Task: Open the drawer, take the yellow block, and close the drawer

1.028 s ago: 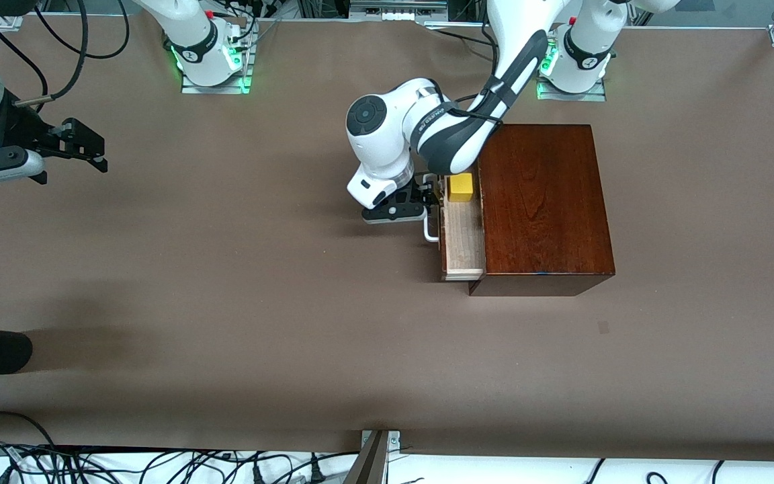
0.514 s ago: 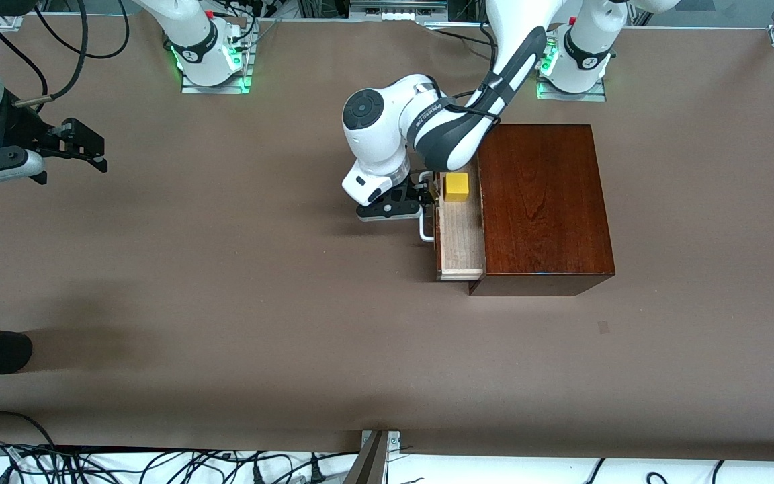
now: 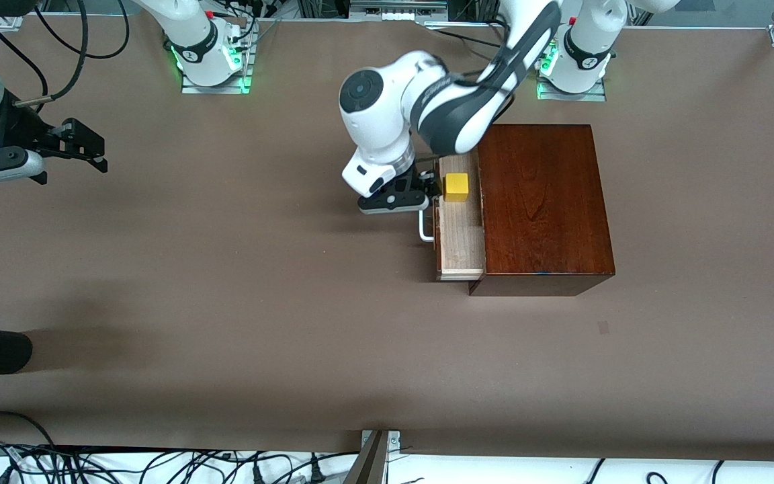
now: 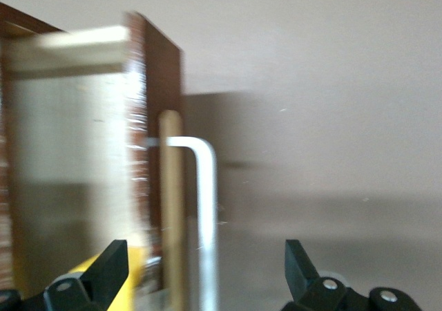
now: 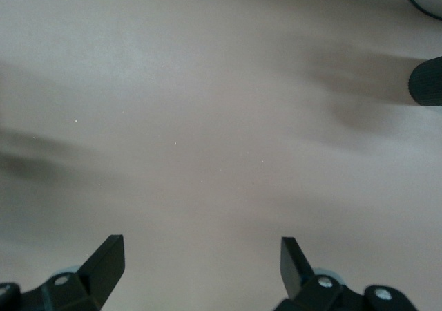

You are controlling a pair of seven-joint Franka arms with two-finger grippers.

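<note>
Drawer [image 3: 459,232] open; left tool [image 3: 429,190] spread above handle [image 3: 425,227].

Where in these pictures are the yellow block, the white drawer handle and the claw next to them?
yellow block [image 3: 457,186]: front view, its top face.
white handle [image 4: 205,207]: left wrist view, its long straight bar.
left claw [image 3: 427,190]: front view, between its fingertips, open, at the drawer's front edge.

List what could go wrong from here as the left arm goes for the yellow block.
1. The left gripper is open, straddling the drawer front and its white handle; moving down could jam a finger on the front panel.
2. The yellow block sits close to the wooden box, so a finger may strike the box edge.
3. The drawer is only partly out; a bump could slide it in.
The right gripper waits, open, over bare table.
</note>
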